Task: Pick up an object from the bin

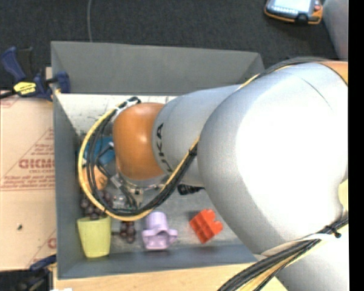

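Note:
My gripper (122,194) is low in the left half of the bin, mostly hidden under the arm's orange cover and its cables. Just below it a bunch of dark purple grapes (127,230) lies on the bin floor, with more dark grapes (87,208) to its left. A yellow-green cup (94,236) stands in the near left corner. A lilac plastic piece (157,231) lies right of the grapes. A blue thing (104,154) shows behind the cables, above the gripper.
A red-orange block (205,225) lies further right along the near wall. A small black thing (188,190) peeks out under the arm. The arm covers the bin's right half and middle.

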Tool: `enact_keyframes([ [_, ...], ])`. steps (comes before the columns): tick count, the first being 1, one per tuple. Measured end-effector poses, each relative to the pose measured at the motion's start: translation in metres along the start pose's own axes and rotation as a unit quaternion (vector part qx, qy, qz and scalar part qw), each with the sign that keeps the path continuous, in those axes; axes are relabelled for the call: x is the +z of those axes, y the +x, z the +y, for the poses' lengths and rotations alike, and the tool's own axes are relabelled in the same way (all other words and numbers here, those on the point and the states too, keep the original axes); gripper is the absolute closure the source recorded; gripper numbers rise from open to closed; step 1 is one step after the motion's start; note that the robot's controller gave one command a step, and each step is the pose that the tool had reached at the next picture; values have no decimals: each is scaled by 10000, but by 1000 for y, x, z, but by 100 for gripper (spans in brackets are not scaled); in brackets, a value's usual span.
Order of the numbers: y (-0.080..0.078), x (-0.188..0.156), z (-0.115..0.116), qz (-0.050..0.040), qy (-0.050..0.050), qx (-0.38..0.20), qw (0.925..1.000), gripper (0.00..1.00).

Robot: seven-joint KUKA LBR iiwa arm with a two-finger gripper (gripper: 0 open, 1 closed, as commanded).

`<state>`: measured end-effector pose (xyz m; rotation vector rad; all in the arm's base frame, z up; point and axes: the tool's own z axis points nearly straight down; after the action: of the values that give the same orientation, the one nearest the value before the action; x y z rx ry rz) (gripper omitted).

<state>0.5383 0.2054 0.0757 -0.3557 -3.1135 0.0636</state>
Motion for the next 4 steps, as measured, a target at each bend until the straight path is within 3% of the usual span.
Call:
enact_keyframes([
  [1,0,0,1,0,19,16,10000,0],
  [2,12,3,21,-28,83,1195,9928,100],
  [4,13,-3,19,-20,92,1205,9927,100],
])
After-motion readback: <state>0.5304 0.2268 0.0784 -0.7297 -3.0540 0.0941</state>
